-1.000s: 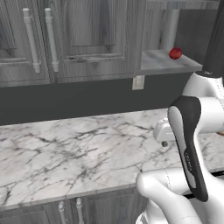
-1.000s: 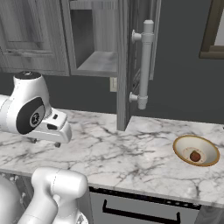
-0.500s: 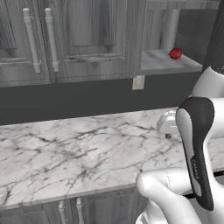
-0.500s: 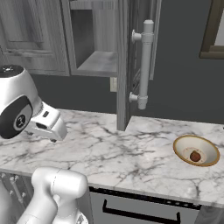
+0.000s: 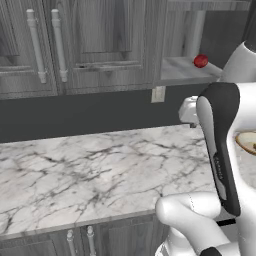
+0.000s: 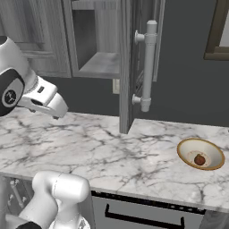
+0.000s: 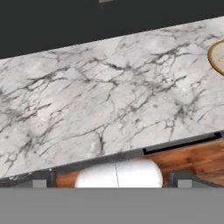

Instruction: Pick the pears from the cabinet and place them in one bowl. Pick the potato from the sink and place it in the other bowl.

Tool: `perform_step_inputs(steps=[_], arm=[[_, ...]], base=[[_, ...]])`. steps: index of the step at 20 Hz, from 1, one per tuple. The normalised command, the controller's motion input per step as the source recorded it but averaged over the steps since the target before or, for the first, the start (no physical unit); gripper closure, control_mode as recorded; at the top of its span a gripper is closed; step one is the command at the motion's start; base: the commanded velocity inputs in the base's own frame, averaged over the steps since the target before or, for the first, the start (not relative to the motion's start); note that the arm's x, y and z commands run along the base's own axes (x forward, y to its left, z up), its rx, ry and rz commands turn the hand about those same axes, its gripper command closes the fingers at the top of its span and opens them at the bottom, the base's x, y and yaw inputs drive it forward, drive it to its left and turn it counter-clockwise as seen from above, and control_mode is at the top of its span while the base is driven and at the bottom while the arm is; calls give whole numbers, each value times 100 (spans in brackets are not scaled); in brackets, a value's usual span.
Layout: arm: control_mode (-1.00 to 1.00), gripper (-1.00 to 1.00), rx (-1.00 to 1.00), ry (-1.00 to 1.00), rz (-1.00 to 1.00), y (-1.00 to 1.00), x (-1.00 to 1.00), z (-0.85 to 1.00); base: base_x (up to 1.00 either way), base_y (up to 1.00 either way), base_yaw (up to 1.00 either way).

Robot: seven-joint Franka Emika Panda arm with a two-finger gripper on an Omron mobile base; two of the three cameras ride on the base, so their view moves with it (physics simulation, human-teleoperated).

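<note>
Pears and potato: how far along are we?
Done: the brown pear lies in the tan bowl on the counter, and the cabinet door is open. In hand: nothing; the gripper hangs open above the counter, left of the cabinet. Left: the red pear sits on the cabinet shelf. Potato, sink and second bowl are out of frame, so that half can't be judged.

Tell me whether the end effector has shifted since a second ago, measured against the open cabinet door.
Yes. In the right base view the end effector has risen higher above the counter, and closer to the wall outlet.
</note>
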Motion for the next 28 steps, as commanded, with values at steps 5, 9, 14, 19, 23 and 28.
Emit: perform_step_inputs(steps=[5, 9, 14, 19, 23, 28], arm=[[-100, -100, -2, -14, 0, -29, 73, 3], [-100, -100, 0, -20, 0, -45, 9, 49], [-100, -100, 0, -22, 0, -36, 6, 46], [-100, -100, 0, -19, 0, -28, 39, 34], [-100, -100, 0, -17, -2, -11, 59, 22], [-100, -100, 0, -14, -7, 0, 42, 27]], base=[[0, 0, 0], [0, 0, 0], [0, 0, 0], [0, 0, 0], [0, 0, 0], [0, 0, 0]])
